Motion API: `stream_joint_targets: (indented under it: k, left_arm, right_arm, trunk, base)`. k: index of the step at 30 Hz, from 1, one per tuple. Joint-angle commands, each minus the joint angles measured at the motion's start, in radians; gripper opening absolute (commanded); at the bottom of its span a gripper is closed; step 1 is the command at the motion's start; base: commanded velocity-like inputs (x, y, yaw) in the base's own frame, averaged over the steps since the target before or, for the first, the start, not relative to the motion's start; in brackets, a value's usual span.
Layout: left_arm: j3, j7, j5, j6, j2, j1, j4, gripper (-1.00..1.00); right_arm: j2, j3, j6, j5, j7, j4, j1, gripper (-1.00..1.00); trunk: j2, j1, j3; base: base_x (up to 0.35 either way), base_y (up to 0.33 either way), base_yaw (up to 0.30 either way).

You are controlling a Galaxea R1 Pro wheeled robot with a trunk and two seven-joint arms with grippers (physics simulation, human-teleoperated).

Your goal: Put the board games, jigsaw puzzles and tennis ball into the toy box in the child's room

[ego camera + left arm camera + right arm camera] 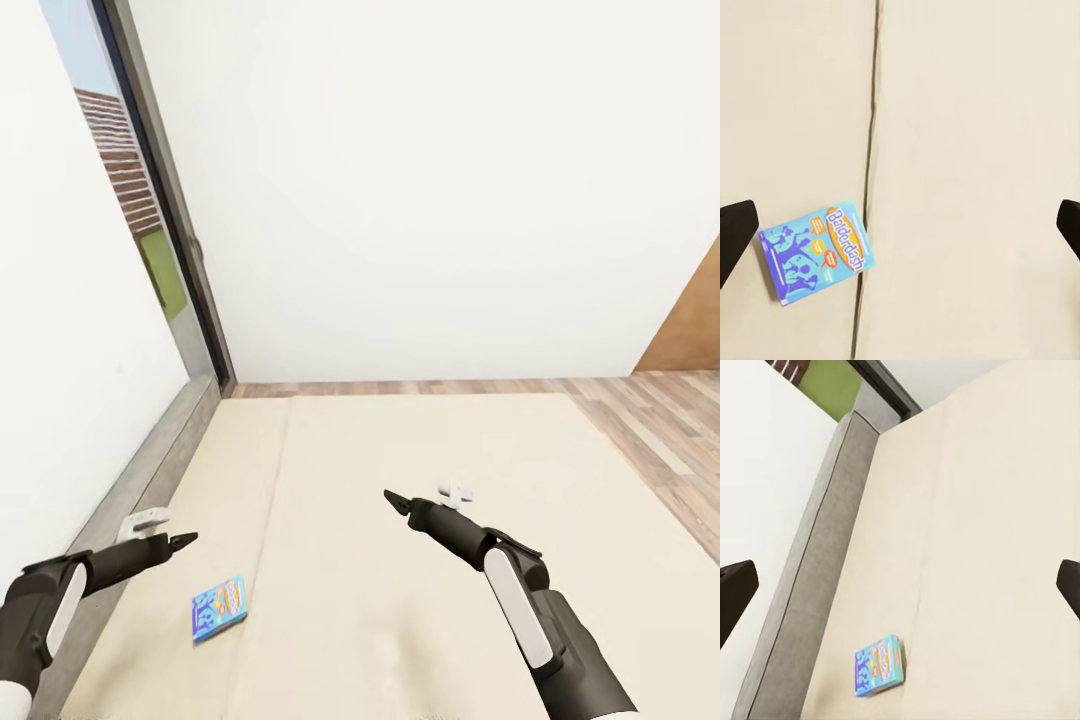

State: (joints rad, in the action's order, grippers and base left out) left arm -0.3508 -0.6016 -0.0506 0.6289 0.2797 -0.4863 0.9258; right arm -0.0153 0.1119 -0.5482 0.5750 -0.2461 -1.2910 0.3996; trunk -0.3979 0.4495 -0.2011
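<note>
A blue board game [220, 608] with an orange label lies flat on the cream bed [420, 450], near its left edge. My left gripper [188, 541] hovers just above and left of it, pointing right; the left wrist view looks down on the board game [816, 250] between wide-apart fingertips [735, 232]. My right gripper [392, 497] hangs over the middle of the bed, well to the right of the game. Its camera sees the board game [879, 664] between widely spread fingertips [736, 585]. Both grippers hold nothing.
A grey bed edge [150, 470] runs along the left wall under a window [140, 200]. A white wall stands behind the bed. Wooden floor [660, 430] lies to the right, with a brown door or panel [690, 330] at the far right.
</note>
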Motion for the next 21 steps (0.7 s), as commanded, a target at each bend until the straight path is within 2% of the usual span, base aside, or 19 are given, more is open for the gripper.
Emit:
stream_joint_targets:
  k: [1,16,21]
  left_arm:
    - [-0.002,-0.001,-0.004,0.008,0.0,-0.001,0.001,1.0]
    - [0.007,0.003,0.001,-0.007,-0.007,-0.003,-0.002,1.0]
    - [0.004,0.003,0.001,-0.011,-0.003,-0.003,-0.002,1.0]
  right_arm:
    - [-0.001,-0.001,-0.005,0.003,-0.001,-0.001,0.001,1.0]
    - [-0.001,0.002,-0.011,0.008,-0.002,-0.021,0.001,1.0]
    - [-0.001,0.007,-0.054,0.016,-0.004,-0.157,-0.001,1.0]
  trunk:
    - [-0.002,0.001,-0.004]
    - [-0.002,0.001,-0.028]
    - [-0.002,0.001,-0.036]
  base:
    - [0.0,0.0,0.0]
    - [0.0,0.0,0.0]
    - [0.0,0.0,0.0]
